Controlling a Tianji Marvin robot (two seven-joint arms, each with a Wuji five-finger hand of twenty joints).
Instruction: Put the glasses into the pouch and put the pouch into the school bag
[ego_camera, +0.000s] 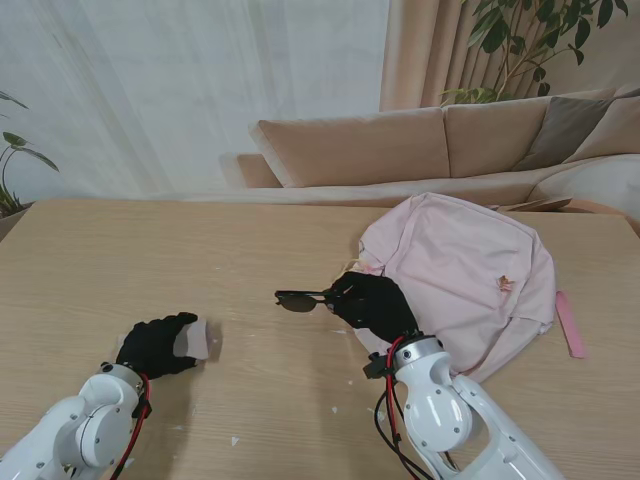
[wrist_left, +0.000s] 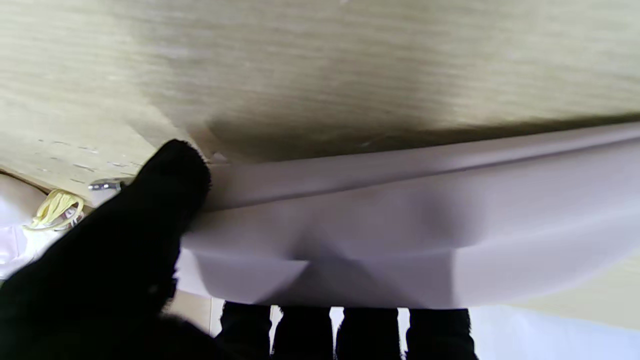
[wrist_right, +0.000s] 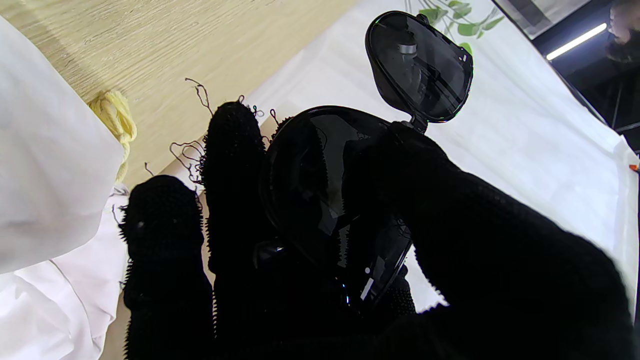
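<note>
Black-framed glasses (ego_camera: 300, 298) are pinched in the right hand (ego_camera: 372, 303), thumb and fingers closed on one lens, the other lens projecting past the fingertips toward the left hand; in the stand view they appear lifted clear of the wooden table (ego_camera: 200, 250); the pale pink pouch (ego_camera: 195, 342) sits under the left hand (ego_camera: 155, 345), thumb on one face and four fingers on the other per the left wrist view, so that hand grips the pouch against the tabletop; step in hand, as I judge it: carrying glasses to the pouch, insertion not yet done; next move calls for the pouch mouth to be opened and turned toward the right hand, and I cannot tell from any view whether it gapes; pink school bag (ego_camera: 470, 275) lies just beyond and to the outer side of the right hand, touching its wrist; risk: bag cord could snag; a pink strip (ego_camera: 574, 325) lies past the bag, clear of the path.
</note>
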